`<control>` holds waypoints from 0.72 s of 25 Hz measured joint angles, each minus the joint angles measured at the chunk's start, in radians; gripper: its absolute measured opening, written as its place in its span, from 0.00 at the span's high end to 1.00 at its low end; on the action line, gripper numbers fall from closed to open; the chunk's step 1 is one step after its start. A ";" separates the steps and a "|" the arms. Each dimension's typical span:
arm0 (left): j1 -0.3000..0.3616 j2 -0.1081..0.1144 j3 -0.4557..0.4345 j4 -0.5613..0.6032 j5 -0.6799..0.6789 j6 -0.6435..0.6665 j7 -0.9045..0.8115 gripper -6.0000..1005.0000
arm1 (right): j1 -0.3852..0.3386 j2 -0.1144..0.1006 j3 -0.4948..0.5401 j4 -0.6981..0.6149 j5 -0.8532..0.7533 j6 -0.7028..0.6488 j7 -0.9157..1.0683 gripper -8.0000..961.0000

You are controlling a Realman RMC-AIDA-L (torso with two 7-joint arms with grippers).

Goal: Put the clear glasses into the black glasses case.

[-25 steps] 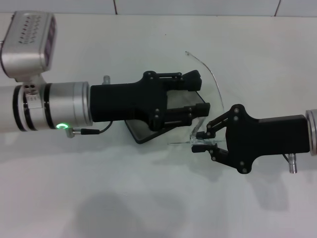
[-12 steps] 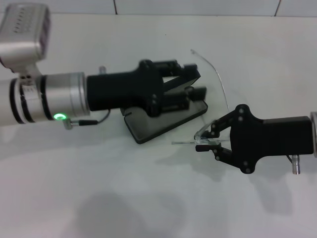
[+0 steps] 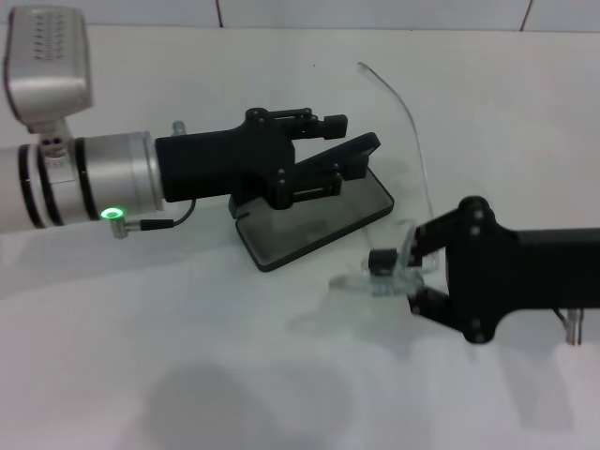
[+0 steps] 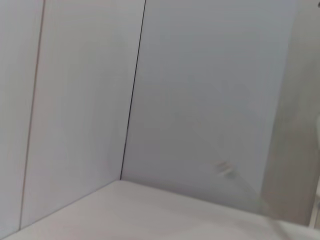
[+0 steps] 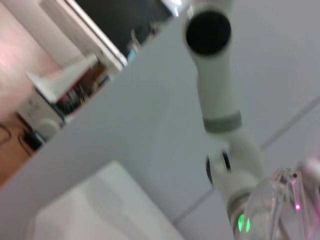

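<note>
The black glasses case (image 3: pixel 309 230) lies open at the table's middle, grey lining up. Its lid (image 3: pixel 349 155) stands raised, and my left gripper (image 3: pixel 343 150) is part open over it, reaching in from the left. The clear glasses (image 3: pixel 358 281) hang just right of the case's near end, held at the lens by my right gripper (image 3: pixel 394 279), which is shut on them. One thin clear arm (image 3: pixel 417 155) curves up and away toward the back of the table. In the right wrist view the clear glasses (image 5: pixel 280 200) show close up, with my left arm (image 5: pixel 220 100) behind them.
A white table (image 3: pixel 281 375) carries everything, and a tiled wall (image 3: pixel 375 11) runs along its far edge. The left wrist view shows the wall, the tabletop and the blurred tip of a clear glasses arm.
My left gripper has drawn back to the left. My right gripper has risen a little, carrying the glasses.
</note>
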 joint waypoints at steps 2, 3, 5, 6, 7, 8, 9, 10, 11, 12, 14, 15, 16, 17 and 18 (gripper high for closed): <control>-0.009 -0.007 0.000 0.000 0.016 -0.026 0.000 0.41 | 0.000 0.001 -0.003 0.001 0.009 -0.046 -0.009 0.87; -0.012 -0.011 0.000 0.000 0.021 -0.038 0.000 0.41 | 0.002 0.002 -0.008 0.002 0.011 -0.061 -0.009 0.87; -0.017 -0.017 0.000 -0.001 0.024 -0.059 0.001 0.41 | 0.014 0.002 -0.030 0.014 0.024 -0.095 -0.007 0.87; -0.021 -0.020 0.000 -0.001 0.024 -0.066 0.001 0.41 | 0.023 0.002 -0.051 0.027 0.037 -0.110 -0.006 0.87; -0.025 -0.022 0.000 -0.001 0.024 -0.069 0.002 0.41 | 0.029 0.002 -0.064 0.036 0.045 -0.117 -0.006 0.87; -0.028 -0.023 0.000 -0.001 0.024 -0.070 0.004 0.41 | 0.038 0.002 -0.087 0.053 0.056 -0.121 -0.005 0.87; -0.032 -0.024 0.000 -0.001 0.024 -0.070 0.009 0.41 | 0.046 0.002 -0.100 0.065 0.060 -0.119 -0.003 0.87; -0.035 -0.024 0.000 0.000 0.023 -0.067 0.015 0.41 | 0.054 0.003 -0.114 0.077 0.063 -0.117 0.001 0.87; -0.037 -0.024 -0.001 0.000 0.021 -0.064 0.020 0.41 | 0.062 0.003 -0.124 0.086 0.064 -0.113 0.009 0.87; -0.038 -0.024 -0.002 0.000 0.019 -0.057 0.025 0.41 | 0.080 0.004 -0.145 0.108 0.065 -0.100 0.039 0.87; -0.039 -0.023 -0.005 0.000 0.012 -0.038 0.030 0.41 | 0.101 0.004 -0.163 0.129 0.070 -0.078 0.084 0.87; -0.038 -0.023 -0.006 0.000 0.008 -0.025 0.036 0.41 | 0.108 0.005 -0.167 0.140 0.078 -0.065 0.100 0.87; -0.036 -0.022 -0.007 0.000 0.003 -0.012 0.045 0.41 | 0.113 0.004 -0.168 0.151 0.089 -0.051 0.110 0.87; -0.031 -0.022 -0.007 0.000 -0.004 0.002 0.060 0.41 | 0.119 0.004 -0.169 0.166 0.112 -0.034 0.120 0.87; -0.026 -0.023 -0.007 0.000 -0.012 0.014 0.076 0.41 | 0.123 0.004 -0.170 0.180 0.131 -0.021 0.127 0.87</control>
